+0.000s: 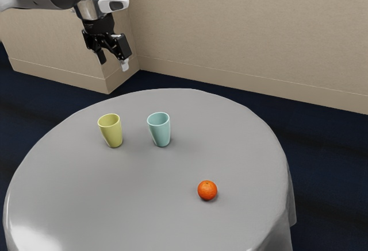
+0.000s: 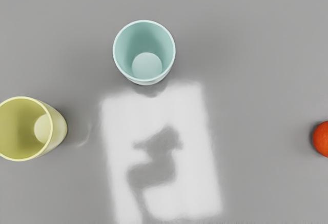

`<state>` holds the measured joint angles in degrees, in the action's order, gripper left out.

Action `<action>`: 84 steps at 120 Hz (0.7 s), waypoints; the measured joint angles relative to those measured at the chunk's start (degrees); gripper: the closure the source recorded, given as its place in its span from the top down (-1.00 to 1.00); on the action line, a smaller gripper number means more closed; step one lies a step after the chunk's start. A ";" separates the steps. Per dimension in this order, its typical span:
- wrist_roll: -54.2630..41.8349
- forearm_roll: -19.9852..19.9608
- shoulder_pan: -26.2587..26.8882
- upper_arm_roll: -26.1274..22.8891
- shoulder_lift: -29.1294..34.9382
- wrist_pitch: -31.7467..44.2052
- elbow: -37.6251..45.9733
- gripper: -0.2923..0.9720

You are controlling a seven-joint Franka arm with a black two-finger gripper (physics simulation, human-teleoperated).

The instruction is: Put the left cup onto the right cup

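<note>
A yellow-green cup [image 1: 110, 130] stands upright on the round grey table [image 1: 149, 205], toward the exterior view's left. A pale teal cup [image 1: 158, 128] stands upright just to its right, a small gap between them. From above, the yellow-green cup [image 2: 28, 128] and the teal cup [image 2: 144, 52] both show hollow insides. My gripper [image 1: 113, 59] hangs high above the table's far left edge, well above both cups. Its fingers are apart and hold nothing.
An orange [image 1: 207, 190] lies on the table nearer the front, right of the cups; the orange [image 2: 322, 138] sits far from the teal cup. A beige wall and a low ledge [image 1: 86, 73] stand behind the table. My hand's shadow [image 2: 156, 160] falls on a bright patch.
</note>
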<state>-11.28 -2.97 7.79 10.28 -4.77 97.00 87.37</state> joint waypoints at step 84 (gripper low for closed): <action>0.73 -0.28 -3.71 3.39 -4.97 1.01 4.09 0.54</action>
<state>-10.55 -3.25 4.07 13.67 -9.75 98.01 91.45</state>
